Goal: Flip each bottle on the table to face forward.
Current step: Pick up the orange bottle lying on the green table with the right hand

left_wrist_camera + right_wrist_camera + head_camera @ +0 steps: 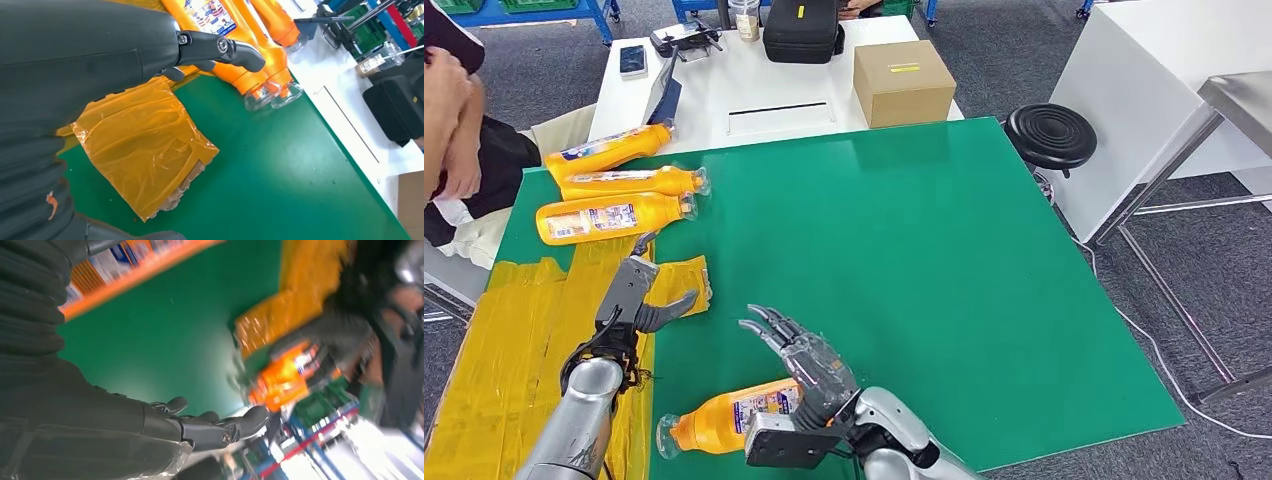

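Orange bottle (724, 420) lies just beside empty right hand (809, 365).

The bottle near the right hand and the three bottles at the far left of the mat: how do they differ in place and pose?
The near bottle lies alone at the mat's front edge, just beside the right hand; the three bottles lie side by side at the far left. The near bottle's clear cap points left; the three bottles' caps point right. All are orange, labelled and lying flat on the green mat.
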### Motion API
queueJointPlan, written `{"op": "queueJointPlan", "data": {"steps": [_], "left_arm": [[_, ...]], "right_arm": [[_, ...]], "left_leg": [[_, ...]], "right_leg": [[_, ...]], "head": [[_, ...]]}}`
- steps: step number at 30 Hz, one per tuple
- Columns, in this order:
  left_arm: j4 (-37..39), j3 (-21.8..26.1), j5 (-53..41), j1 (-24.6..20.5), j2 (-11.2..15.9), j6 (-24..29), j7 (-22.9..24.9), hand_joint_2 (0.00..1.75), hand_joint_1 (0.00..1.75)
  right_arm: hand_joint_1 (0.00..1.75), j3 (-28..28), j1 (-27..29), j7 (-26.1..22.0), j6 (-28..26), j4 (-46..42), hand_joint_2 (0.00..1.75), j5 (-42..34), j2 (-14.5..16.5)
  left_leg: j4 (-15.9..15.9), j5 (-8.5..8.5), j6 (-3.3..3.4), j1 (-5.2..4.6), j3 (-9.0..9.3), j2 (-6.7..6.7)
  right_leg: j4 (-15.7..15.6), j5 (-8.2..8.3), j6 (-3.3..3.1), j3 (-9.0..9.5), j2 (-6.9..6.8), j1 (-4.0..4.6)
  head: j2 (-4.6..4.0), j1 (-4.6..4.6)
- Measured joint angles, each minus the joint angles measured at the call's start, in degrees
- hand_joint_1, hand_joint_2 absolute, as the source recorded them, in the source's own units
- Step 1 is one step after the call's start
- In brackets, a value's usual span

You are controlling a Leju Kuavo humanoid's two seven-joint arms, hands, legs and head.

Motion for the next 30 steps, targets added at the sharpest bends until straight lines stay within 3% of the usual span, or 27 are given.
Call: {"op": "queueJointPlan", "data": {"steps": [16, 30], "left_arm": [[1.0, 0.2, 0.6, -0.5, 0.1, -0.7, 0.7, 1.75, 0.0], [1.7, 0.2, 0.8, -0.8, 0.0, -0.9, 0.7, 1.75, 0.0]], "right_arm": [[0.0, 1.6, 0.0, 6.4, 3.5, 6.7, 1.75, 5.2, -2.7], [0.0, 2.0, -1.9, 7.5, 4.7, 9.7, 1.75, 5.0, -3.6]], "left_leg": [[0.0, 0.0, 0.0, 0.0, -0.01, 0.0], [0.0, 0.01, 0.01, -0.01, 0.04, 0.01]], "right_leg": [[0.0, 0.0, 0.0, -0.01, 0.0, 0.0], [0.0, 0.01, 0.0, 0.03, 0.0, 0.0]], "head": [[0.0, -0.01], [0.0, -0.01]]}}
